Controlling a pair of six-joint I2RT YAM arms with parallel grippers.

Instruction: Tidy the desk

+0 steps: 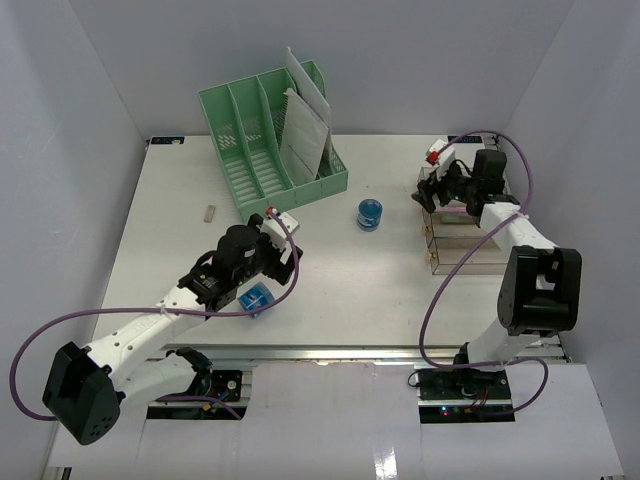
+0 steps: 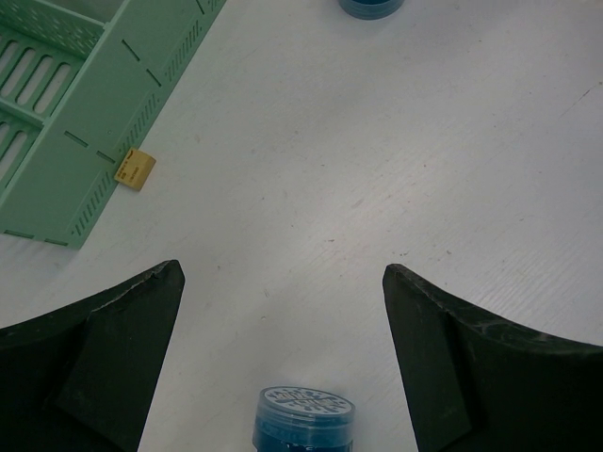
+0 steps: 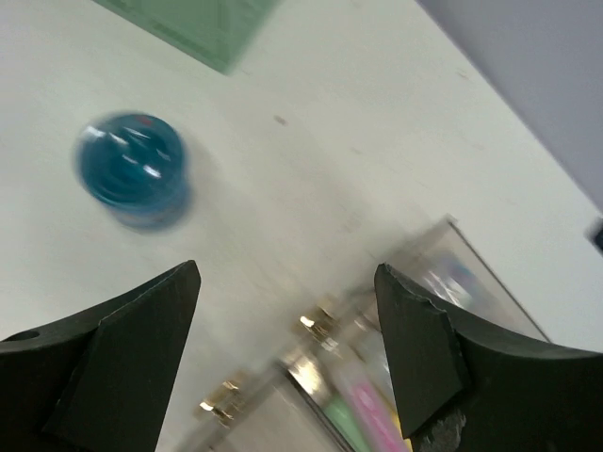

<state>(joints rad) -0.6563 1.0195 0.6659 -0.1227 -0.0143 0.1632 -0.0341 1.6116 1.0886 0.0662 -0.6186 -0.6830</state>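
The white desk (image 1: 380,290) holds two blue round jars. One jar (image 1: 256,298) lies on its side under my left gripper (image 1: 275,285); in the left wrist view this jar (image 2: 303,419) sits low between the open jaws of the gripper (image 2: 283,271), not touched. The other jar (image 1: 370,214) stands mid-desk and shows in the left wrist view (image 2: 370,8) and, blurred, in the right wrist view (image 3: 132,169). My right gripper (image 1: 428,195) is open and empty in its wrist view (image 3: 285,267), above the back left corner of a clear plastic tray (image 1: 465,245).
A green slotted file rack (image 1: 275,140) with papers stands at the back left; its wall shows in the left wrist view (image 2: 66,113). A small tan block (image 1: 210,211) lies left of it. A yellow tag (image 2: 134,169) sits at the rack's base. The tray (image 3: 377,414) holds coloured pads.
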